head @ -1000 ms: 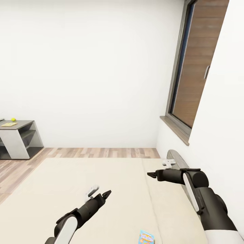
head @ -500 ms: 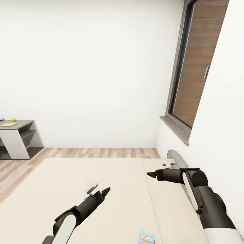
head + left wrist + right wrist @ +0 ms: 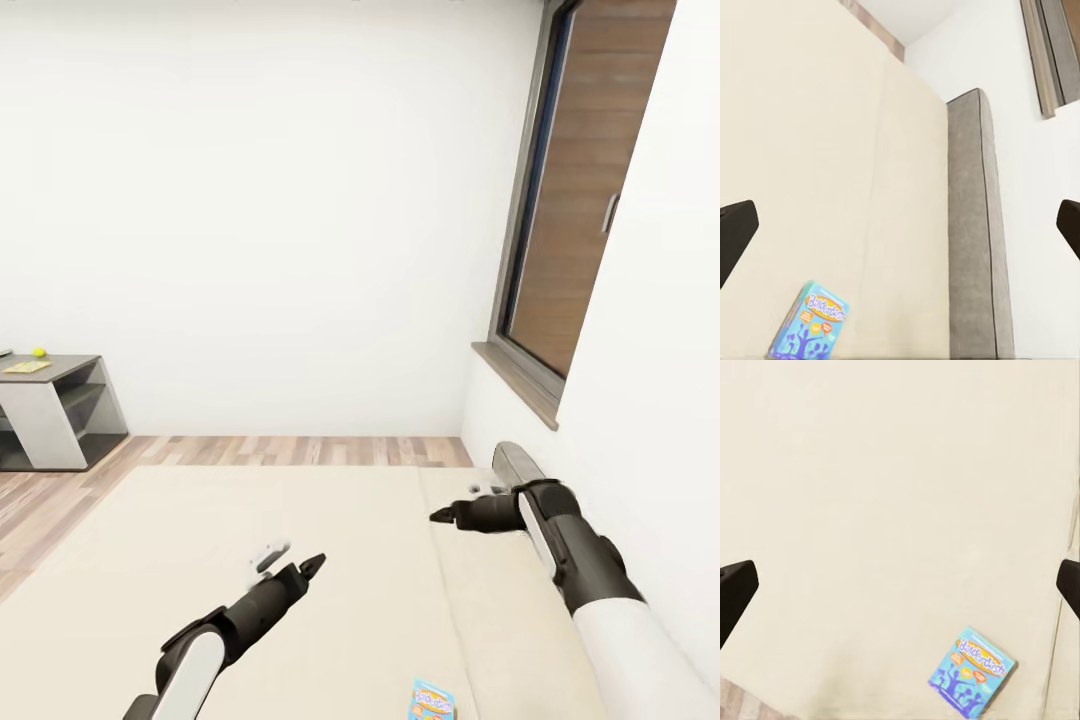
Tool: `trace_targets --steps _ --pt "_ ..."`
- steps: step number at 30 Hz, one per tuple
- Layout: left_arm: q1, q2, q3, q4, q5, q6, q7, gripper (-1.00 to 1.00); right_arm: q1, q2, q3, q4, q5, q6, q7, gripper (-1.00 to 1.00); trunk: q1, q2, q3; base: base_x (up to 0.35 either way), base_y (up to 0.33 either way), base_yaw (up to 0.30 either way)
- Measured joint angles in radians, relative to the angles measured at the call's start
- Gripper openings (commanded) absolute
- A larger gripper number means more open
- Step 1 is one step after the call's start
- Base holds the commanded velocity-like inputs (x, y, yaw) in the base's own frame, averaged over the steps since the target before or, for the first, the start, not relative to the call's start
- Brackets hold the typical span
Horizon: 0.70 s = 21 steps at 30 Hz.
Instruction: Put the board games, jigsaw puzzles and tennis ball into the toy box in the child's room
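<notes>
Grey surface (image 3: 60, 368) at 9 o'clock carries a tennis ball (image 3: 39, 352) and a flat yellow item. Left gripper (image 3: 300, 568) and right gripper (image 3: 447, 517) hover over the beige bed (image 3: 150, 540), jaws released and empty. Blue board game (image 3: 432, 699) lies at 6 o'clock, near the frame edge; a blind reach could miss it.
</notes>
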Motion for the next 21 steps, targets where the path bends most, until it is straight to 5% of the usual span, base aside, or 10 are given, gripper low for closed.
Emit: trace_targets --steps 2,3,5,10,21 --pt "0.000 -0.001 0.000 0.000 0.000 0.004 0.003 1.00 -0.035 0.001 0.001 0.078 -0.001 0.000 0.000 1.00 0.000 0.000 0.000 0.000 0.000 0.000" --pt "-0.001 -0.002 0.000 -0.001 0.001 0.012 0.008 1.00 -0.133 0.002 0.003 0.281 0.000 0.000 -0.001 1.00 0.000 0.000 0.000 0.000 0.000 0.000" --pt "-0.002 -0.001 0.000 -0.001 0.001 0.016 0.010 1.00 -0.191 0.003 0.004 0.440 0.002 0.000 -0.001 1.00 0.000 0.000 0.000 0.000 0.000 0.000" --pt "-0.004 -0.001 0.010 0.000 0.003 0.020 0.012 1.00 -0.266 0.009 0.003 0.656 -0.002 0.000 -0.068 1.00 0.000 0.000 0.000 0.000 0.000 0.000" --pt "-0.016 0.009 0.030 -0.005 0.038 0.046 0.032 1.00 -0.273 0.026 -0.002 0.726 -0.012 -0.019 -0.166 1.00 0.000 0.000 0.000 0.000 0.000 0.000"
